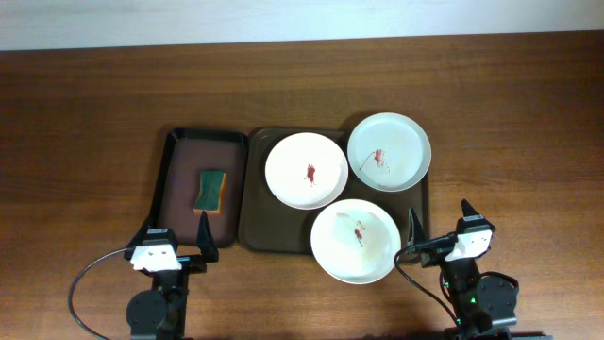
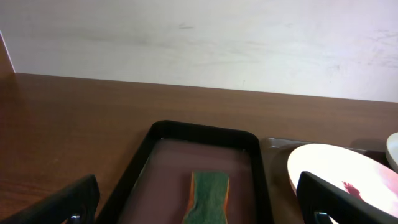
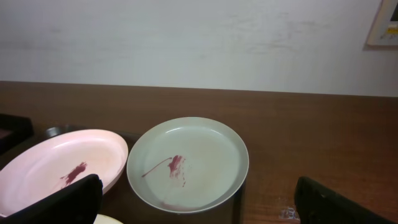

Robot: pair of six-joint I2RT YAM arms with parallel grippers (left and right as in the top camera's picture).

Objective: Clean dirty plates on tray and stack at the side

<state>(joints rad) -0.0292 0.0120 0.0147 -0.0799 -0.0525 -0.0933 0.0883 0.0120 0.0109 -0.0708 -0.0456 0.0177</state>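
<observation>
Hazard: plates (image 1: 354,247) overhanging tray (image 1: 257,222) rim may tip when pressed; left gripper (image 1: 176,234), right gripper (image 1: 440,221) both wide, empty.

Green-and-orange sponge (image 2: 208,196): near end cut by left wrist frame edge. Nearest round white plate (image 3: 111,219): only a sliver in right wrist view.

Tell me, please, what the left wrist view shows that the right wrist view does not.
Only the left wrist view shows the green sponge, lying in the small dark tray. Only the right wrist view shows the far right plate whole, with its red smear. Both show the left plate, also smeared red, the wooden table and the pale wall.
</observation>
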